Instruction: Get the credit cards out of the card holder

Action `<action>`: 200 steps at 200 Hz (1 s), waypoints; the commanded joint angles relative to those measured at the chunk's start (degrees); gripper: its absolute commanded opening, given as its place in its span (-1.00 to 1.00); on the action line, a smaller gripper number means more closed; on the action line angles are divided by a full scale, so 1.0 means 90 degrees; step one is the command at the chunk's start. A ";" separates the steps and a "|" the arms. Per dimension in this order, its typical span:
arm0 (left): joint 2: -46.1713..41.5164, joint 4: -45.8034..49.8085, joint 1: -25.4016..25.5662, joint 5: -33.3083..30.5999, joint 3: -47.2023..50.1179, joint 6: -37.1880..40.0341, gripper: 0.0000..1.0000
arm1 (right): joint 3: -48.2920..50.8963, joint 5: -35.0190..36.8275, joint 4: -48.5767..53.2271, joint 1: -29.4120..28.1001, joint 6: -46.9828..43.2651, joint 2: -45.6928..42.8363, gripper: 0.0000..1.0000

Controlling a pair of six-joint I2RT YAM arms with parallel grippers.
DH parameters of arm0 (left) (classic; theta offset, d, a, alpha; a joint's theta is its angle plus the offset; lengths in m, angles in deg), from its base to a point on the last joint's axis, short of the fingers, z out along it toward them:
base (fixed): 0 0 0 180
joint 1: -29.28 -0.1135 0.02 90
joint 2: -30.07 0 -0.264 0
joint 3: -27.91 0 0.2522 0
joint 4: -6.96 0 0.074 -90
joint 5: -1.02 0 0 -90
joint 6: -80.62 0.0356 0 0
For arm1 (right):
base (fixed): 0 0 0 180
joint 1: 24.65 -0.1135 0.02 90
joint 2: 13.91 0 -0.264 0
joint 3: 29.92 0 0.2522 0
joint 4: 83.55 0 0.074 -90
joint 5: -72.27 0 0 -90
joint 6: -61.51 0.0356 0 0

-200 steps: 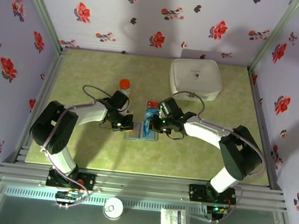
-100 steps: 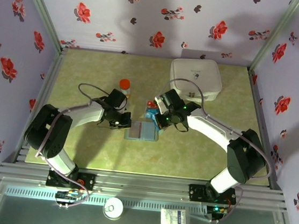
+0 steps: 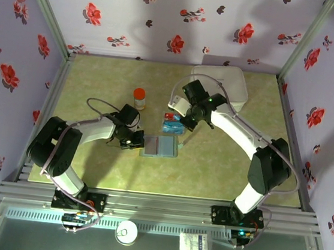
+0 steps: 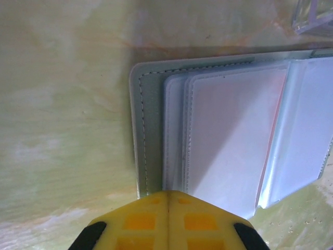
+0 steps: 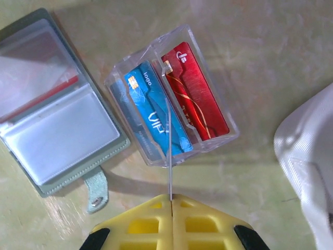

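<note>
right gripper (image 5: 170, 199): fingertips cut by the bottom edge; held card (image 5: 169, 156) sits edge-on between them, just a line, face and colour unreadable. card holder (image 5: 57, 125) up-left of it runs off the left edge; red sliver (image 5: 49, 95) inside is blurred by the frosted sleeve. third card (image 5: 125, 112) in the clear box (image 5: 148, 51) mostly behind the blue card (image 5: 156, 114). white box (image 5: 307, 156) to its right is cropped, and half behind the right arm (image 3: 239, 130) from above. left gripper (image 4: 169, 197): fingers pressed together over the holder's near edge, can't tell if pinching; holder's right part off frame
</note>
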 commanded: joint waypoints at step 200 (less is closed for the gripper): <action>-0.0853 0.0794 -0.0640 -0.0055 -0.0157 0.0399 -0.98 | -0.4143 -0.1170 0.3173 0.0251 -0.2403 0.3564 -1.00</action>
